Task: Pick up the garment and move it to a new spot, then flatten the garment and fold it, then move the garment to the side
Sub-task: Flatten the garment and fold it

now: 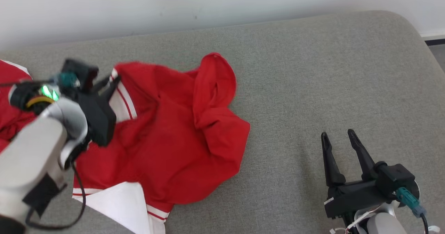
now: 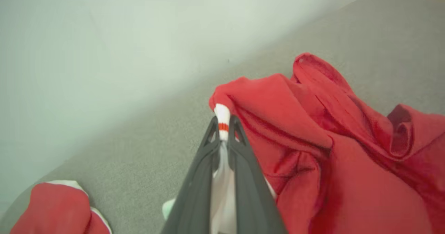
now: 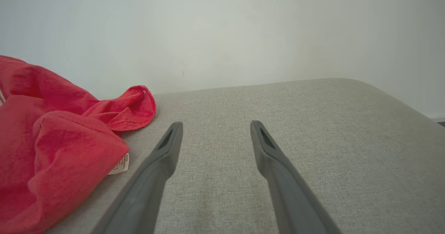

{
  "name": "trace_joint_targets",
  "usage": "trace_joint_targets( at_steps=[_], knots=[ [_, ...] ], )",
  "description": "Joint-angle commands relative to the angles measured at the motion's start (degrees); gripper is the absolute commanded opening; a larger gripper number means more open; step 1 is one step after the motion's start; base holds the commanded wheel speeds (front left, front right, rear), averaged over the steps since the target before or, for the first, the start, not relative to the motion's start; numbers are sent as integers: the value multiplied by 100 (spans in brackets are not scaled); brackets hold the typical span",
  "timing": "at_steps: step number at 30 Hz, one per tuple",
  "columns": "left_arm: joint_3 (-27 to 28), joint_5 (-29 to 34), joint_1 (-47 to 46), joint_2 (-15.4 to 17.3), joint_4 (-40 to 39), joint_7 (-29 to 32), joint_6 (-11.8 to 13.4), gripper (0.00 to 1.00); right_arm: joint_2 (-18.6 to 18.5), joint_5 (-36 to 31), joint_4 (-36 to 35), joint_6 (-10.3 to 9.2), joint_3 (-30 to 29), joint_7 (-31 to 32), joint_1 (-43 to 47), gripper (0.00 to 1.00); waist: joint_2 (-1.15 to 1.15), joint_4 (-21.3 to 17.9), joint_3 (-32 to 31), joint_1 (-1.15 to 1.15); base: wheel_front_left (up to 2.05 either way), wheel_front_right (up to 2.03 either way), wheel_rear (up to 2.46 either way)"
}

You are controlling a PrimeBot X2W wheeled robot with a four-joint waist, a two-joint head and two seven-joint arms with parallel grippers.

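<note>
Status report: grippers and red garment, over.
Left gripper shut on garment, white trim. Right gripper open, apart from it. Garment crumpled on grey cushion. No obstruction seen.

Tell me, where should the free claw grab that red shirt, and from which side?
Probably take the shirt by its red corner nearest the right gripper, coming from the right, low along the cushion. That edge bulges up in a loose fold facing the open gripper, and the left gripper pinches the white striped trim on the far side.

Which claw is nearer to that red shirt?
Left. The left gripper pinches the red shirt by its white trim; the right gripper is open over the grey cushion, apart from it.
</note>
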Motion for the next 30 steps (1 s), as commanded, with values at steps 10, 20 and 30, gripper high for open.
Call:
trace_joint_targets(
  at_steps=[10, 20, 30],
  knots=[
    [14, 487, -1255, -88, 931, -1150, 17, 0, 44, -62, -54, -13, -43, -3, -160, 100, -1, -213, 253, 0, 0, 0, 0],
    [-214, 453, -1191, -271, 1743, -1644, 17, 100, 114, -102, -2, -13, -131, -3, -48, 100, -1, -215, 174, 0, 0, 0, 0],
    [638, 151, -378, -220, 1132, -2283, 359, 100, 78, -100, -72, -13, -284, -3, 199, 100, -1, 279, -403, 0, 0, 0, 0]
  ],
)
